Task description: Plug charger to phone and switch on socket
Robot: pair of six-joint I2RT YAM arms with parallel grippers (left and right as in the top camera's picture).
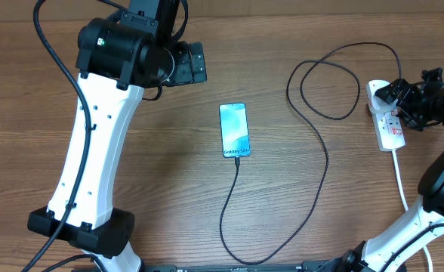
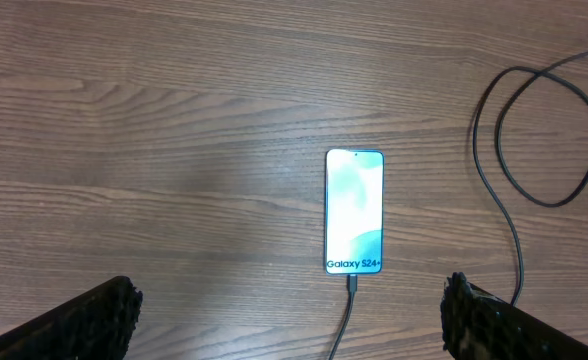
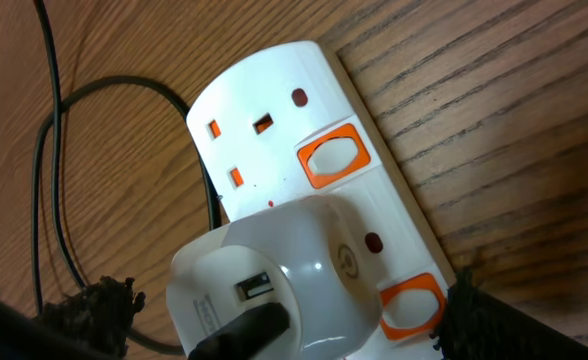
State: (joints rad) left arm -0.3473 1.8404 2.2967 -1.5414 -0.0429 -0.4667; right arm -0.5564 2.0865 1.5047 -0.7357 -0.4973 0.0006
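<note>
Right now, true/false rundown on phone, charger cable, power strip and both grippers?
1. The charger cable is plugged into the Galaxy S24+ phone. True.
2. The phone lies screen down. False: its screen is up and lit.
3. The left gripper holds the charger cable. False: it is open and empty.
4. A white adapter sits in the power strip. True.
5. The right gripper is over the phone. False: it is at the power strip, open, with a finger on either side of the adapter.
</note>
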